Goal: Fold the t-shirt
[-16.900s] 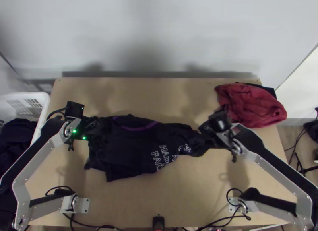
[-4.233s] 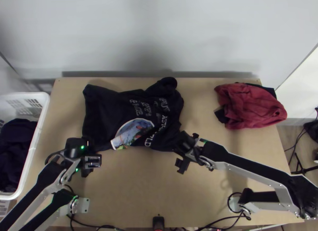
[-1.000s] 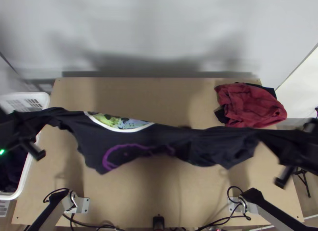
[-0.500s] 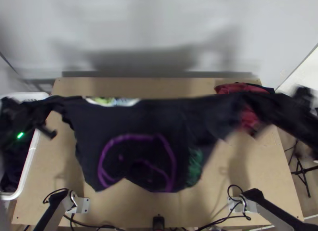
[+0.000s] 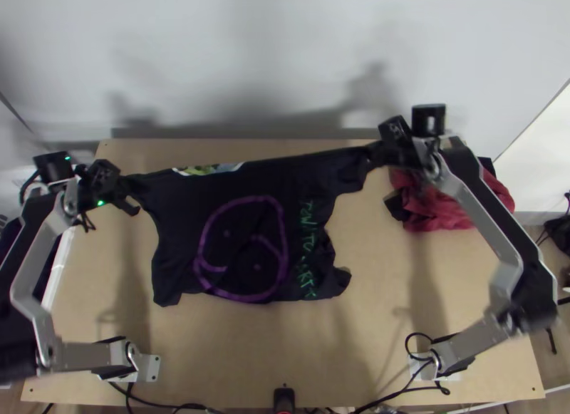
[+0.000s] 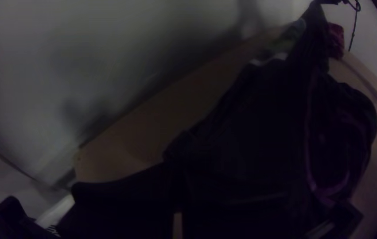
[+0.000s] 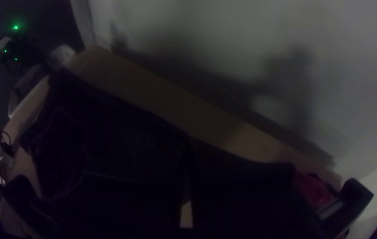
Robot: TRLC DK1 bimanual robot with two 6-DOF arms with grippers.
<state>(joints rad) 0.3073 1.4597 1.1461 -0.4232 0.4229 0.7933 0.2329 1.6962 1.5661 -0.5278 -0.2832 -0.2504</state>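
The left pincer holds one narrow far end of a black t-shirt in the top view, and the right pincer holds the other far end, a little nearer the wall. In each wrist view the black fingers stand close together, with a thin slit of pale wood between them. From the pincers outward, the t-shirt is stretched open between the two arms, its far edge drawn taut and its lower part hanging or lying over the wooden counter; I cannot tell whether it touches. The top view shows a purple outlined face, green lettering beside it, and a white-rimmed coloured print at the far edge. The left wrist view shows dark cloth running away toward a red cloth. The right wrist view shows the left arm's green lights beyond the t-shirt. In the top view, the red cloth lies at the counter's right side, beneath the right arm, with dark cloth beside it.
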